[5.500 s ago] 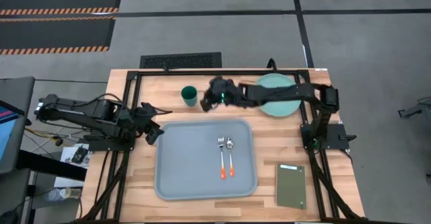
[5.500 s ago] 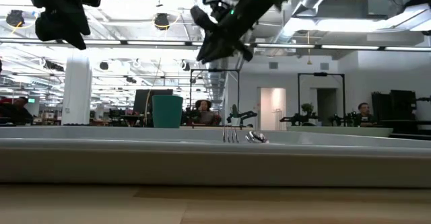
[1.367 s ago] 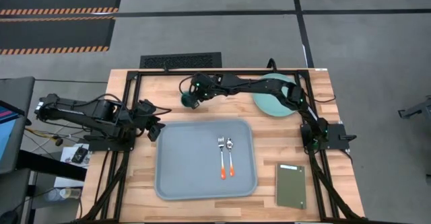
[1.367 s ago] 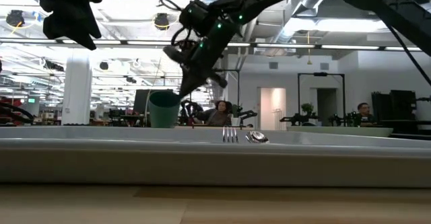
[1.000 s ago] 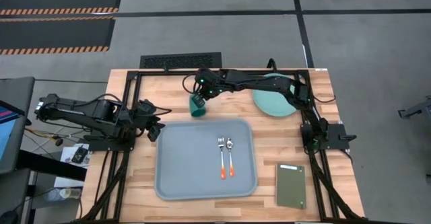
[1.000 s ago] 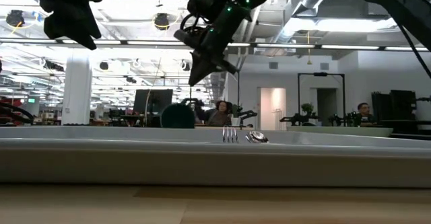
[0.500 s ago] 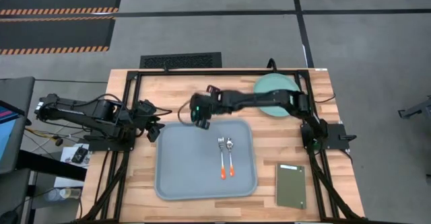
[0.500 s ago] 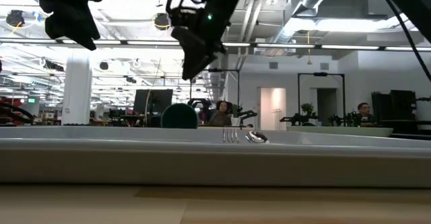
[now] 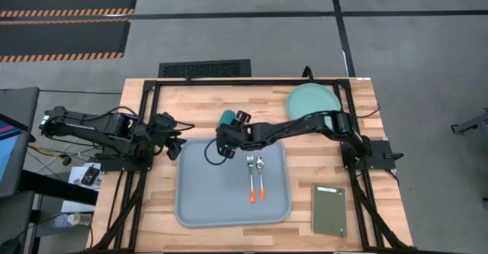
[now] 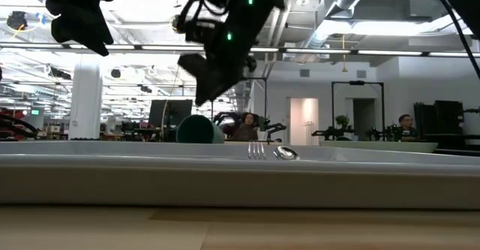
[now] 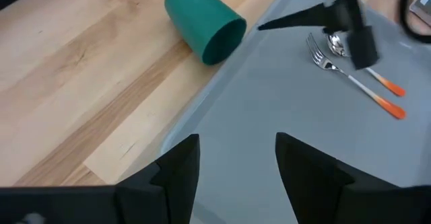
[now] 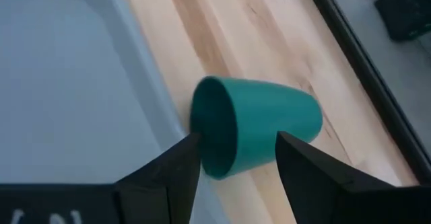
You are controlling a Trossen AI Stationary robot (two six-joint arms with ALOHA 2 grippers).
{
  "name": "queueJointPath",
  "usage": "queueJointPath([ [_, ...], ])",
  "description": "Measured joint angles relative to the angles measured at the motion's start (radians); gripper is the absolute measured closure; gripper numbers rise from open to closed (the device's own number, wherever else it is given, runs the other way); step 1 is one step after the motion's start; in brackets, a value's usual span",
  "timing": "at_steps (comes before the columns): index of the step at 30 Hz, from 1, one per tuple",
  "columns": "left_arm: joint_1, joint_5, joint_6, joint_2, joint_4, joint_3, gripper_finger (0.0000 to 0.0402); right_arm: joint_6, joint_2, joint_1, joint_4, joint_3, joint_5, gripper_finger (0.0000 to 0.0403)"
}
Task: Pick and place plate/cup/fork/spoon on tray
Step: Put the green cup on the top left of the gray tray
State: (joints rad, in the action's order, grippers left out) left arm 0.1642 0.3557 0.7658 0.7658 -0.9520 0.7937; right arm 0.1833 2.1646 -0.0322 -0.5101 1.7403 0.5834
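Note:
The dark green cup (image 9: 227,118) lies on its side on the wood, against the tray's far rim, mouth toward the tray; it also shows in the right wrist view (image 12: 259,126). My right gripper (image 9: 223,137) is open above the tray's far part, just near of the cup, touching nothing. The fork (image 9: 250,174) and spoon (image 9: 261,172) lie side by side in the grey-blue tray (image 9: 198,200). The mint-green plate (image 9: 313,101) rests on the table at the far right. My left gripper (image 9: 174,143) waits open by the tray's left edge.
A dark olive-green slab (image 9: 329,210) lies on the table to the right of the tray. The left half of the tray is bare. The table's black frame (image 9: 145,124) runs along the edges.
My right gripper has gone from the right of the cup toward the table's near edge, to the tray's far part, and has turned about. It has opened wider. The cup was upright and now lies on its side by the tray's far rim.

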Motion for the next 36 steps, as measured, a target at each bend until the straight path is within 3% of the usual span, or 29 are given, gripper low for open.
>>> queueJointPath([
  [15, 0.000, 0.026, 0.000, 0.000, 0.000, 0.000, 0.0221, -0.008, 0.000, 0.029, 0.141, -0.086, 0.002, 0.0195],
  [21, 0.000, 0.030, -0.001, 0.000, 0.000, 0.000, 0.0221, -0.061, 0.000, 0.017, 0.159, -0.086, 0.069, 0.0202],
  [36, 0.000, 0.045, -0.014, 0.000, 0.000, 0.000, 0.0221, -0.063, 0.000, 0.011, 0.190, -0.086, -0.002, 0.0204],
])
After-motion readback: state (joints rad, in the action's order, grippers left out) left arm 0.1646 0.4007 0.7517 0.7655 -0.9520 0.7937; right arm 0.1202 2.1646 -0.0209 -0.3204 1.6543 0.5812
